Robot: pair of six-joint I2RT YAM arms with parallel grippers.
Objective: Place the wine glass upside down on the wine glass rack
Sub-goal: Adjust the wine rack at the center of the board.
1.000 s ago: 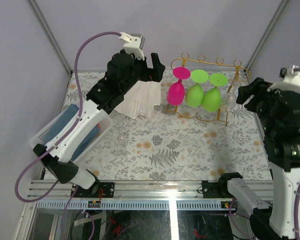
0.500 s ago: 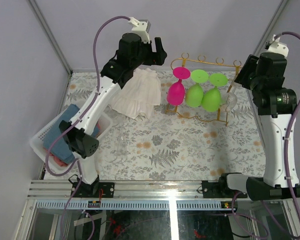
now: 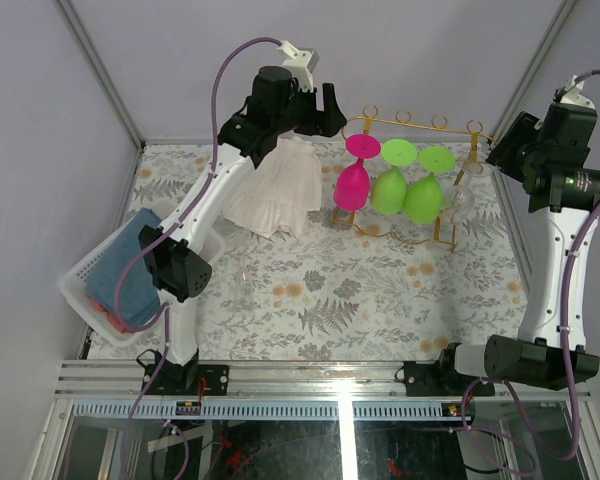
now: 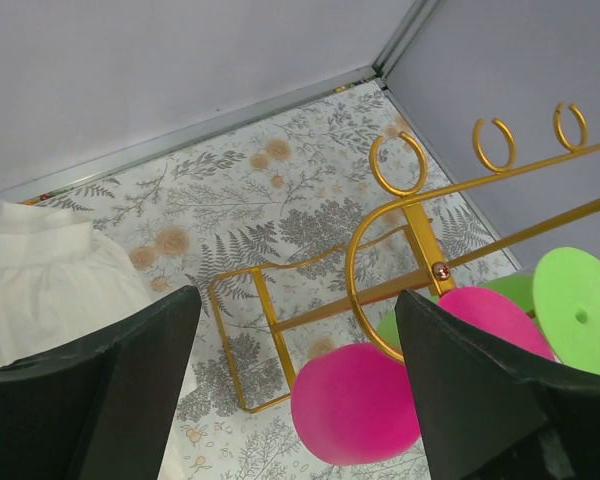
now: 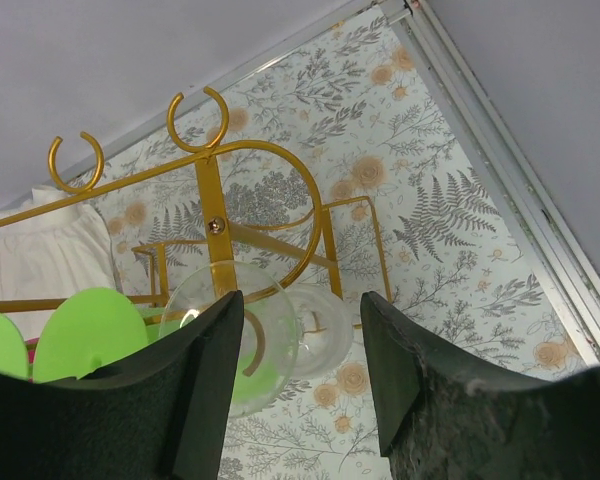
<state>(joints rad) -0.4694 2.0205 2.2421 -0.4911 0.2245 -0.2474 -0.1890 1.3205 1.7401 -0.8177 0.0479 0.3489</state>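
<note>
The gold wine glass rack (image 3: 420,128) stands at the back of the table. A pink glass (image 3: 352,184) and two green glasses (image 3: 388,190) hang from it upside down. At its right end hangs a clear wine glass (image 3: 461,198), foot up on the rail, apart from both grippers. In the right wrist view the clear wine glass (image 5: 325,318) hangs under the rack (image 5: 212,200), below my open, empty right gripper (image 5: 300,370). My left gripper (image 4: 295,390) is open and empty, high above the pink glass (image 4: 355,402). From above, the left gripper (image 3: 320,108) and right gripper (image 3: 507,142) flank the rack.
A crumpled white cloth (image 3: 278,186) lies left of the rack. A white plastic basket (image 3: 92,283) holding blue fabric sits at the table's left edge. What looks like a faint clear glass (image 3: 242,274) stands on the patterned table (image 3: 380,300). Frame posts rise at the back corners.
Both arms have come down and straightened. The right gripper has moved down and now points toward the clear glass on the rack. The left gripper came down from over the cloth toward the rack's left end.
</note>
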